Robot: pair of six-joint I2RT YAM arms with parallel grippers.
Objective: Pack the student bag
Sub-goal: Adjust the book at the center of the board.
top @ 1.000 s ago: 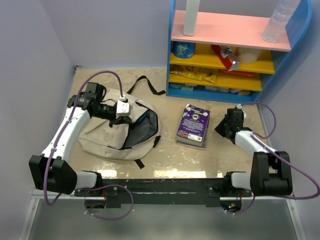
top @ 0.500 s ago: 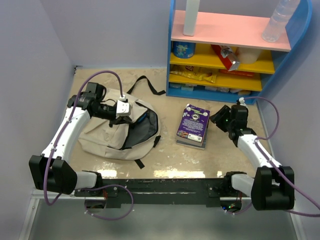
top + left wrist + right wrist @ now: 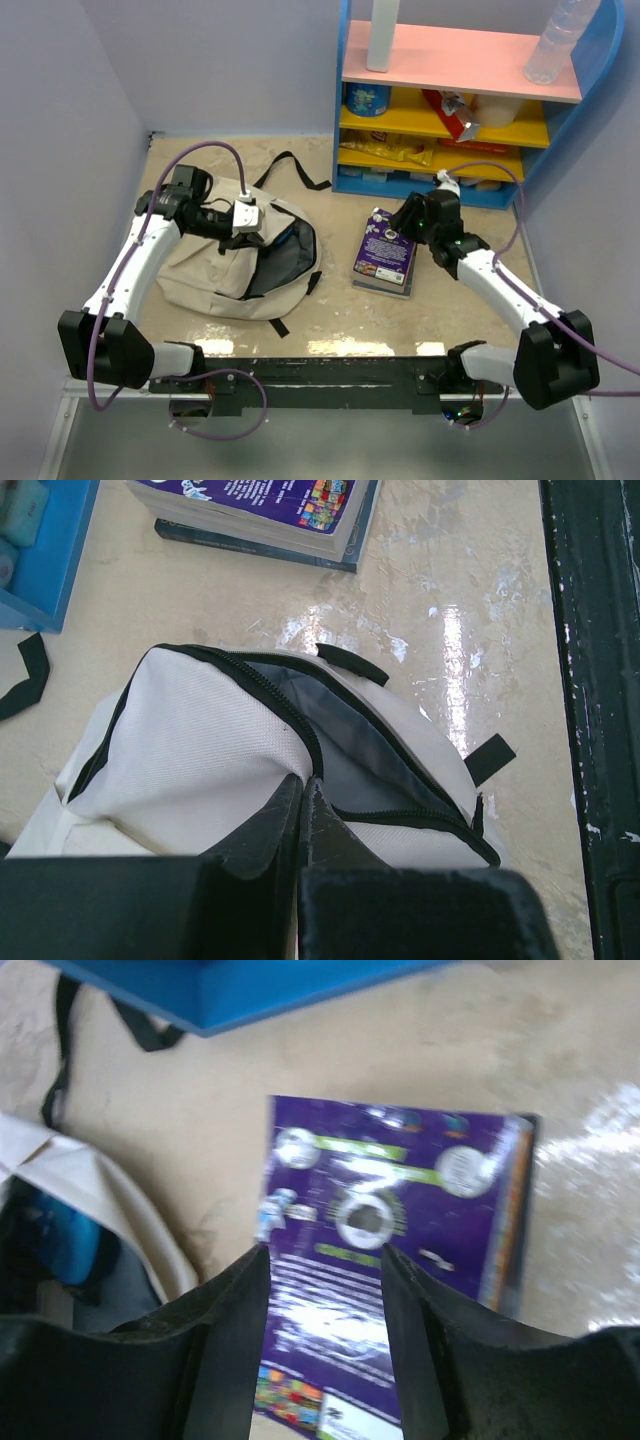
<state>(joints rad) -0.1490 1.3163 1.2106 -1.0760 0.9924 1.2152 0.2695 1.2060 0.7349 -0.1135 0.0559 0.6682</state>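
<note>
The student bag lies at the left, beige with black straps, its zipper mouth gaping. My left gripper is shut on the fabric at the mouth's rim and holds it up. A blue item shows inside the bag. A purple book lies on top of another book to the right of the bag. My right gripper hovers open over the far end of that book, its fingers apart and holding nothing.
A blue shelf unit with pink and yellow boards stands at the back right, holding snacks, a plastic bottle and a white container. A black bag strap trails toward it. Walls close in left and right.
My right arm has swung left from beside the books to above the purple book, and its jaws have opened. The left arm and the bag have stayed put.
</note>
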